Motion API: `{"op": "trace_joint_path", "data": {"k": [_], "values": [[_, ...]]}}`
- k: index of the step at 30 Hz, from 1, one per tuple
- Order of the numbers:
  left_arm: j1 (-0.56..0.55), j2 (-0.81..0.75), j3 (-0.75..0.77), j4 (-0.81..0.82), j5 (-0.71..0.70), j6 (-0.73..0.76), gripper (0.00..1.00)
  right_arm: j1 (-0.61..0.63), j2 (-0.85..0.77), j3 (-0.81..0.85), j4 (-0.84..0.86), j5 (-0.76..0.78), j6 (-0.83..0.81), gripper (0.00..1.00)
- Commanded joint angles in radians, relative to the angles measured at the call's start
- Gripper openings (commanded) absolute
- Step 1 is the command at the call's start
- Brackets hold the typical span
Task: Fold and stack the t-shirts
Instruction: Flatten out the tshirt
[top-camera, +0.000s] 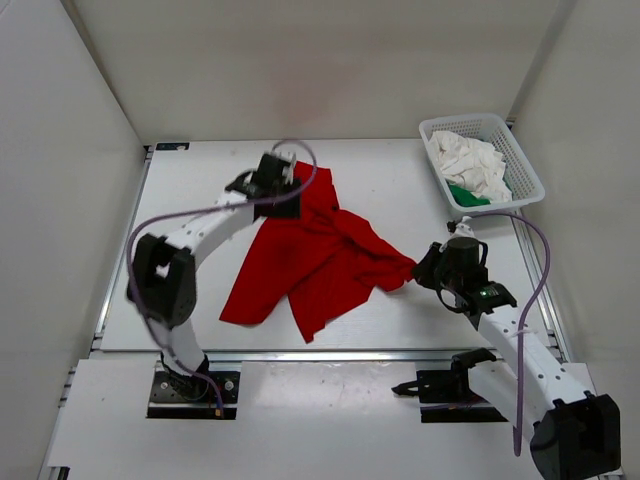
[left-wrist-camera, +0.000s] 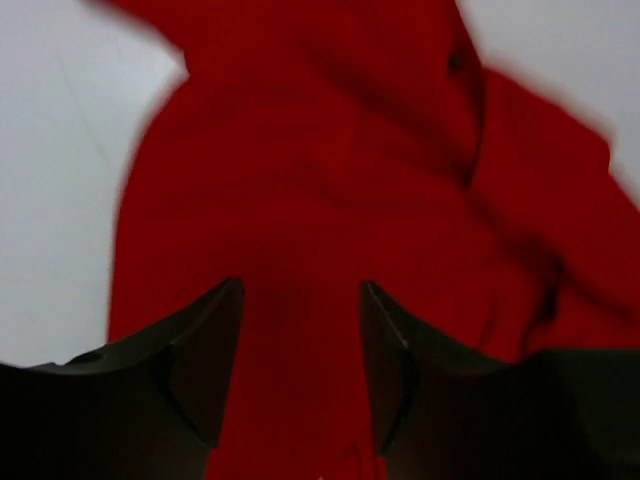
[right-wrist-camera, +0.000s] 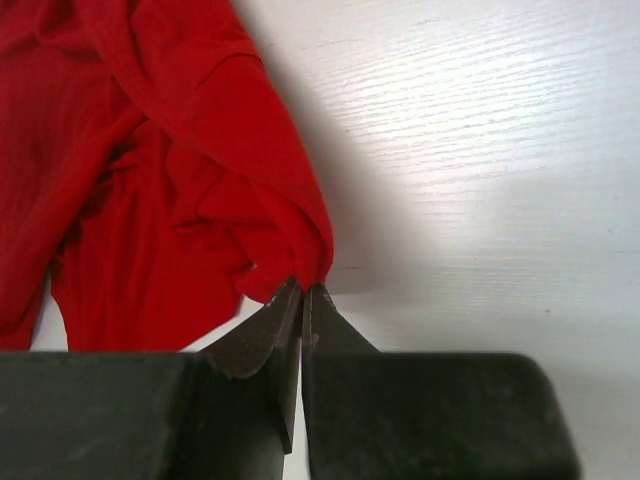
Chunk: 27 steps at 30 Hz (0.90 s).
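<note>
- The red shirt (top-camera: 310, 255) lies rumpled and only partly spread on the middle of the tabletop (top-camera: 400, 185). One end reaches toward the far edge, a flap trails toward the near edge, and a tip is drawn out toward the right edge.
- Expect it to be light, limp and a little clingy. It will sag and drag across the tabletop rather than keep any shape, and a single pinch will raise only a peak.
- Take hold at a hem, shoulder seam or corner, where the cloth is doubled and gives a firmer bite. Use two holds well apart so the panel pulls flat.
- Your right jaws are pressed together on a small bunched bit of the shirt's edge at its right-hand tip, low over the tabletop. The bite looks thin, so a hard tug could pull it free.
- Your left jaws stand apart above the shirt's far end, with red cloth showing below the gap. They look empty.
- The basket (top-camera: 527, 170) sits at the far right corner. A white shirt (top-camera: 470, 160) is heaped in it, filling most of it, and a green shirt (top-camera: 468, 197) peeks out beneath at the near end.
- Both are loose and unfolded, and cloth may catch on the mesh walls as you lift.
</note>
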Motion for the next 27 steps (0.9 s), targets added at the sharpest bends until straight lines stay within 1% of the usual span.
{"op": "trace_joint_path", "data": {"k": [1, 2, 3, 4, 6, 7, 9, 10, 11, 12, 13, 14, 16, 18, 19, 21, 22, 23, 24, 25, 26, 27], "values": [[-0.004, -0.384, -0.326, 0.163, 0.034, -0.105, 0.60, -0.022, 0.035, 0.001, 0.108, -0.050, -0.015, 0.00], [0.000, -0.470, -0.472, 0.182, 0.084, -0.122, 0.56, -0.023, 0.037, 0.005, 0.115, -0.053, -0.019, 0.00], [0.011, -0.511, -0.531, 0.206, 0.093, -0.155, 0.51, -0.016, 0.043, 0.010, 0.118, -0.049, -0.021, 0.00], [0.014, -0.573, -0.639, 0.202, 0.127, -0.172, 0.50, -0.013, 0.037, 0.007, 0.113, -0.042, -0.025, 0.00], [0.004, -0.652, -0.770, 0.162, 0.159, -0.176, 0.48, -0.006, 0.025, 0.004, 0.118, -0.041, -0.025, 0.00], [-0.015, -0.668, -0.798, 0.147, 0.164, -0.172, 0.51, -0.006, 0.014, -0.002, 0.118, -0.042, -0.021, 0.00], [-0.018, -0.688, -0.861, 0.124, 0.165, -0.187, 0.56, 0.000, -0.003, -0.027, 0.124, -0.056, -0.012, 0.00], [-0.009, -0.692, -0.886, 0.130, 0.187, -0.190, 0.60, 0.013, -0.010, -0.030, 0.122, -0.050, -0.002, 0.00], [-0.001, -0.688, -0.899, 0.128, 0.196, -0.198, 0.61, 0.016, -0.012, -0.037, 0.118, -0.045, 0.007, 0.00], [-0.003, -0.683, -0.906, 0.130, 0.193, -0.201, 0.62, 0.020, -0.015, -0.048, 0.124, -0.048, 0.004, 0.00], [-0.006, -0.651, -0.910, 0.139, 0.202, -0.205, 0.65, 0.023, -0.020, -0.053, 0.127, -0.050, 0.010, 0.00], [0.006, -0.636, -0.900, 0.138, 0.210, -0.199, 0.66, 0.023, -0.026, -0.048, 0.118, -0.047, 0.004, 0.00], [-0.006, -0.570, -0.866, 0.113, 0.214, -0.184, 0.65, 0.030, -0.030, -0.042, 0.121, -0.050, 0.008, 0.00], [-0.030, -0.528, -0.823, 0.108, 0.176, -0.164, 0.62, 0.033, -0.038, -0.047, 0.119, -0.044, 0.008, 0.00], [-0.042, -0.486, -0.805, 0.081, 0.168, -0.147, 0.58, 0.042, -0.043, -0.045, 0.115, -0.039, 0.011, 0.00], [-0.073, -0.417, -0.728, 0.037, 0.098, -0.092, 0.54, 0.040, -0.044, -0.044, 0.116, -0.039, 0.010, 0.00], [-0.087, -0.374, -0.713, 0.014, 0.069, -0.080, 0.49, 0.031, -0.044, -0.041, 0.116, -0.044, 0.019, 0.00], [-0.090, -0.361, -0.679, -0.006, 0.078, -0.061, 0.49, 0.022, -0.044, -0.042, 0.121, -0.048, 0.010, 0.00], [-0.089, -0.335, -0.664, -0.011, 0.089, -0.046, 0.51, 0.020, -0.040, -0.044, 0.121, -0.050, 0.016, 0.00], [-0.090, -0.330, -0.657, -0.017, 0.064, -0.043, 0.53, 0.017, -0.046, -0.047, 0.124, -0.053, 0.011, 0.00], [-0.098, -0.327, -0.654, -0.014, 0.064, -0.031, 0.59, 0.011, -0.043, -0.045, 0.127, -0.058, 0.010, 0.00], [-0.099, -0.324, -0.648, -0.016, 0.066, -0.023, 0.61, 0.008, -0.043, -0.048, 0.124, -0.059, 0.008, 0.00]]}}
